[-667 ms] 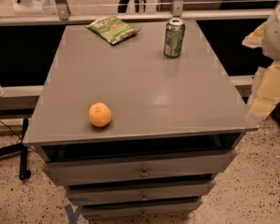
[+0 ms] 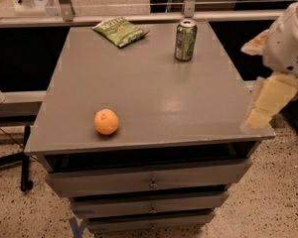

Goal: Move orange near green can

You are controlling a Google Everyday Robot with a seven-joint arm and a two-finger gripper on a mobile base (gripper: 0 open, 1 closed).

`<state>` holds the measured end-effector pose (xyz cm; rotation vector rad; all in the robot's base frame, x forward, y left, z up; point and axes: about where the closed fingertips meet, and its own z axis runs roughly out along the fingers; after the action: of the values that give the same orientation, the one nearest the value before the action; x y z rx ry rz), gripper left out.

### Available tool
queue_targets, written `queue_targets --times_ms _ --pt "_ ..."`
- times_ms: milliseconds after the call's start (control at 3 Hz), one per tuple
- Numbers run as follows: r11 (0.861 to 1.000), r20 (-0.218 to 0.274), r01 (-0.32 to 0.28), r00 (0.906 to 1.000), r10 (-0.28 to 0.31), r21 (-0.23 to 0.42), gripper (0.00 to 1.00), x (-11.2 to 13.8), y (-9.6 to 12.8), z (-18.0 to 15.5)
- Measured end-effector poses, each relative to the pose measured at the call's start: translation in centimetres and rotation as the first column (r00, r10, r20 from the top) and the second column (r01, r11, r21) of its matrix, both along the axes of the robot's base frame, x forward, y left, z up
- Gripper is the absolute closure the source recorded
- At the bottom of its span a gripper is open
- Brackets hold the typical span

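Observation:
The orange sits on the grey table top near the front left edge. The green can stands upright at the back right of the table, far from the orange. My gripper, white with pale yellow parts, hangs at the table's right edge near the front right corner. It is well to the right of the orange and holds nothing that I can see.
A flat green chip bag lies at the back left of the table. Below the top are several grey drawers. A metal rail runs behind the table. Speckled floor surrounds it.
My gripper has shifted slightly left, toward the table's right edge. The orange, the can and the bag have not moved.

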<state>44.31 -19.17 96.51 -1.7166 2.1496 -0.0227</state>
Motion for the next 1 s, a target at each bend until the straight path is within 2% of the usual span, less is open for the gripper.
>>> queue_targets --times_ms 333,667,1000 --pt "0.977 0.039 -0.104 0.9944 0.099 0.187 0.0 1.3 7.1 -2.2" --pt "0.918 0.05 -0.17 0.9853 0.163 0.358 0.0 2.6 13.8 -3.9" --pt "0.847 0.035 -0.187 0.98 0.196 0.498 0.0 3.2 19.2 -5.1"
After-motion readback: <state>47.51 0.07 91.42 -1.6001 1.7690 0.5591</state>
